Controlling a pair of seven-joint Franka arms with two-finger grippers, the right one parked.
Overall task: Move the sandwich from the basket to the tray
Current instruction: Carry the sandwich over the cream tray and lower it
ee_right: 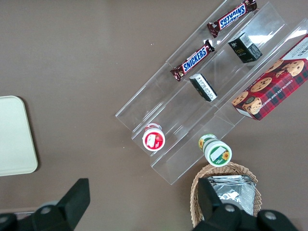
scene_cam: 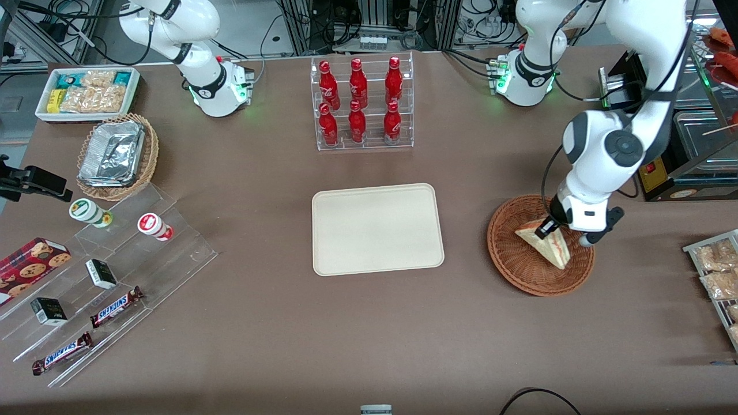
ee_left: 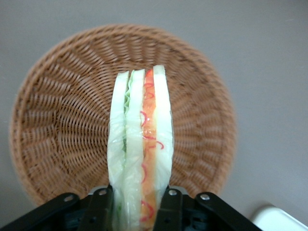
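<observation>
the hand (scene_cam: 546, 229) is closed on the sandwich (scene_cam: 545, 245), one finger (ee_left: 101, 208) on each bread face, so the red-orange and green filling edge shows between them. the sandwich is over the basket (scene_cam: 522, 271); whether it touches the wicker or is just above it, i cannot tell. the basket stands on the worktop (scene_cam: 369, 346) toward the working arm's end, well apart from the tray (scene_cam: 377, 229). the rack of red bottles (scene_cam: 360, 102) stands farther from the front camera than the tray.
</observation>
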